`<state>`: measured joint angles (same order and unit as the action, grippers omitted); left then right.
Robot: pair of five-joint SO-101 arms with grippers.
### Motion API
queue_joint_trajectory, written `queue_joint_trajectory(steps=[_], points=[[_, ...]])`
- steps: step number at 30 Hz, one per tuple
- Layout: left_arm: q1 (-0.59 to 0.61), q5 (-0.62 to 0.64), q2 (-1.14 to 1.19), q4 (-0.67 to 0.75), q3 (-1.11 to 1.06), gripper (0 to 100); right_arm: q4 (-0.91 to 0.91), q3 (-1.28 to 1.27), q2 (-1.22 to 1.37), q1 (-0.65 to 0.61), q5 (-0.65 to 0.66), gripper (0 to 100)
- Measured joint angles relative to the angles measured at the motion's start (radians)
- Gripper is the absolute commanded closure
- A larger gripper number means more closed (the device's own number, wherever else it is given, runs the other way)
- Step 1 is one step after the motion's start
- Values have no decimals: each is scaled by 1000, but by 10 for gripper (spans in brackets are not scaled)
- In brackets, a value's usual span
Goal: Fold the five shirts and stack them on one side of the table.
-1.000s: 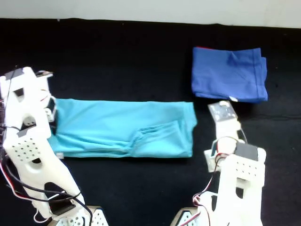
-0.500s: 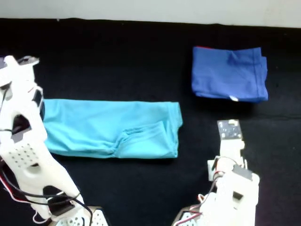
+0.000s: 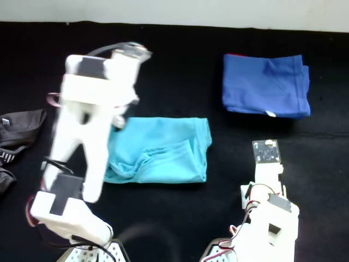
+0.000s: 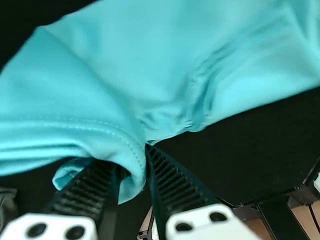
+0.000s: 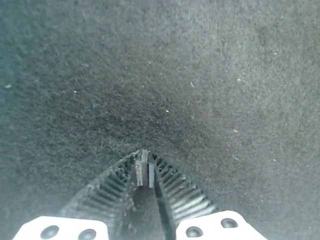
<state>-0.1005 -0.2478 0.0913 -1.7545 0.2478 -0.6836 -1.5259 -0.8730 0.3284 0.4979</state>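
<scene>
Swinging in from the left end over the last second, the left arm (image 3: pixel 90 125) has carried the turquoise shirt's (image 3: pixel 163 150) left end rightward. The cloth now lies much shorter at mid-bench, so the crosswise fold looks begun but not laid flat. The left fingers (image 4: pixel 172 182) are clamped on the hem. The arm stands tall, leaning over the shirt. The right fingers (image 5: pixel 172 192) are pressed together on nothing, over bare bench (image 3: pixel 174 218) at near right. A folded blue shirt (image 3: pixel 266 85) lies far right.

Turquoise shirt (image 3: pixel 163 150) half-folded mid-table, blue shirt (image 3: pixel 265 84) folded far right
</scene>
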Motion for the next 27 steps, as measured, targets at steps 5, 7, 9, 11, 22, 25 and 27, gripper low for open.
queue_joint_trajectory(steps=[5, 7, 9, 11, 22, 25, 27], points=[[-192, 9, 0, 44, -5, 991, 0, 0, 0, 0, 0, 993], [-238, 12, 0, 84, -9, 992, 0, 0, 0, 0, 0, 993], [-276, 14, 0, 124, -12, 992, 0, 0, 0, 0, 0, 993], [-313, 14, 25, 155, -11, 992, 0, 0, 0, 0, 0, 993], [-365, 89, 384, 204, 281, 992, 0, 0, 0, 0, 0, 993], [-381, 103, 456, 204, 385, 992, 0, 0, 0, 0, 0, 993], [-397, 103, 491, 204, 423, 990, 0, 0, 0, 0, 0, 993]])
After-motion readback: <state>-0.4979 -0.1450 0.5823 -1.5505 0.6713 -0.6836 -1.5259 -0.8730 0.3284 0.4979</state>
